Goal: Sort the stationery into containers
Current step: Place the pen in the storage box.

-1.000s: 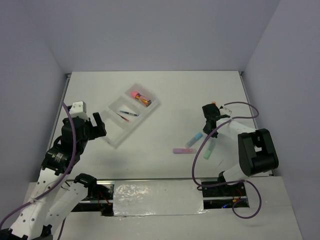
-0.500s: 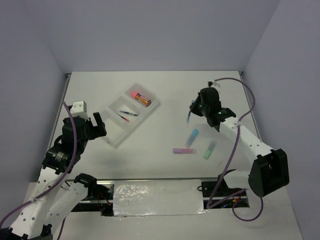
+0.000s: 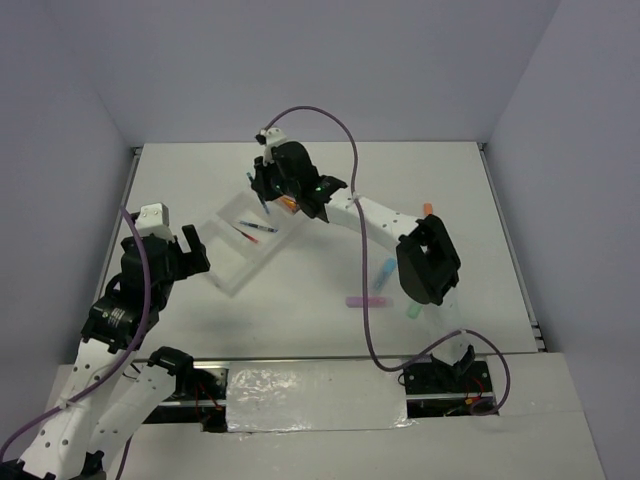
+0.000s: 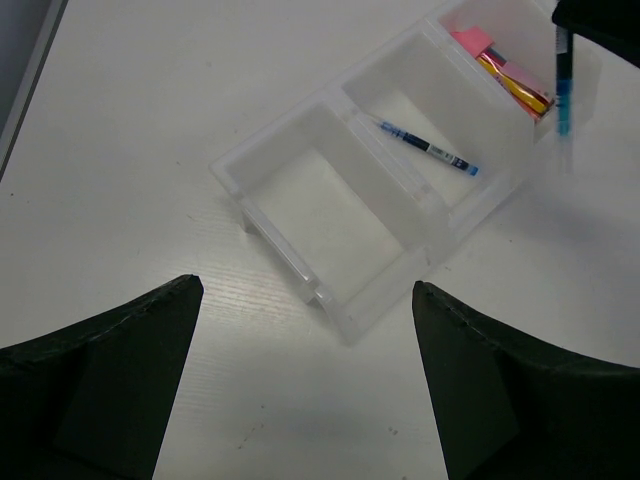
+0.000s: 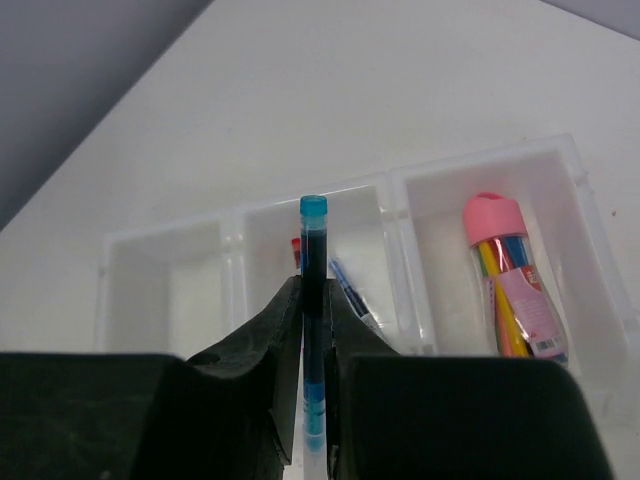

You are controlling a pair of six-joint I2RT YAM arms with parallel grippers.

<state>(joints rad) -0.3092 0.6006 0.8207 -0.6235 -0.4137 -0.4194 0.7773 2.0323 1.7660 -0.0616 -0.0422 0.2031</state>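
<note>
The translucent white three-compartment tray [image 3: 235, 268] lies diagonally at mid-left. Its far compartment holds the pink-capped orange-gold cylinder [image 5: 505, 285]. Its middle compartment holds a blue pen [image 4: 430, 152] and a red pen [image 3: 243, 232]. Its near compartment [image 4: 330, 210] is empty. My right gripper [image 3: 263, 192] is shut on a teal-blue pen [image 5: 313, 300] and holds it upright above the middle compartment [image 5: 300, 230]. My left gripper [image 4: 305, 287] is open and empty just near of the tray's corner. The blue bar [image 3: 385, 270], the purple bar [image 3: 362, 301], the green bar [image 3: 413, 311] and the orange-tipped grey piece [image 3: 428, 209] lie on the table at the right.
The right arm [image 3: 380, 215] stretches across the middle of the table from right to left. Grey walls close in the table on three sides. The left arm [image 3: 130, 290] stands at the left edge.
My right arm has swung from the right side of the table, by the bars, across to above the tray, carrying the teal-blue pen. The left arm has not moved.
</note>
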